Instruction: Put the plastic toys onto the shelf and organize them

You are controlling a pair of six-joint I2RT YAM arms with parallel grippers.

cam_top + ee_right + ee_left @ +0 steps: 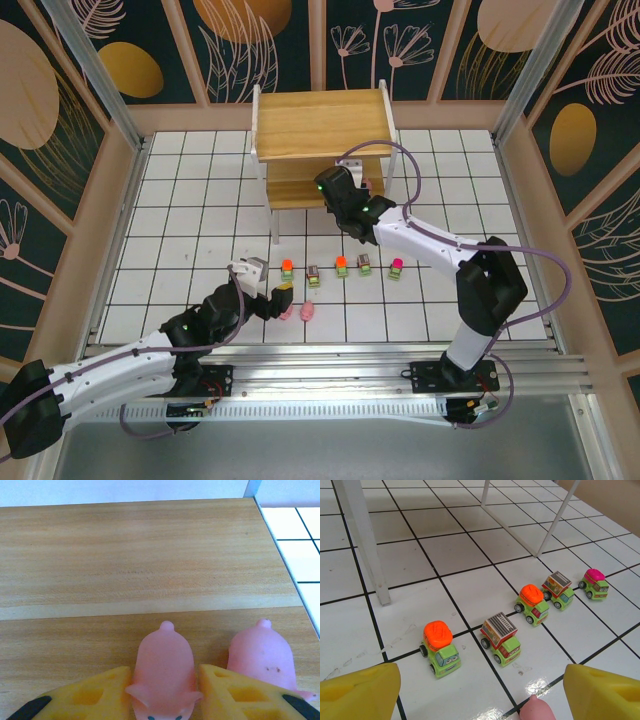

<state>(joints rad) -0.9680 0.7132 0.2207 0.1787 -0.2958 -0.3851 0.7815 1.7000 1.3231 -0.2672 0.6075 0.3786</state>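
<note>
The right gripper [163, 700] reaches into the lower tier of the shelf [320, 125]. A pink pig [162, 672] sits there on the wooden board between its yellow fingers [85, 697], face toward the camera. Both pads lie right against the pig's sides; whether they press it or only flank it I cannot tell. A second pig [260, 652] stands just beside the first, on its right, near the end of the board.

The left gripper [272, 292] hangs low over the tiled table [180, 200], in front of the shelf, its jaws wide apart with nothing between them. Ahead of it five little trucks stand in a slanting row on the tiles: an orange-topped truck [440, 647] nearest, then a striped-roof truck [501, 639], another orange one [532, 604], another striped one [557, 590] and a magenta-topped truck [594, 582] at the far end. A third pig [308, 311] lies on the tiles just right of the left gripper, nearer the arms than the row of trucks
</note>
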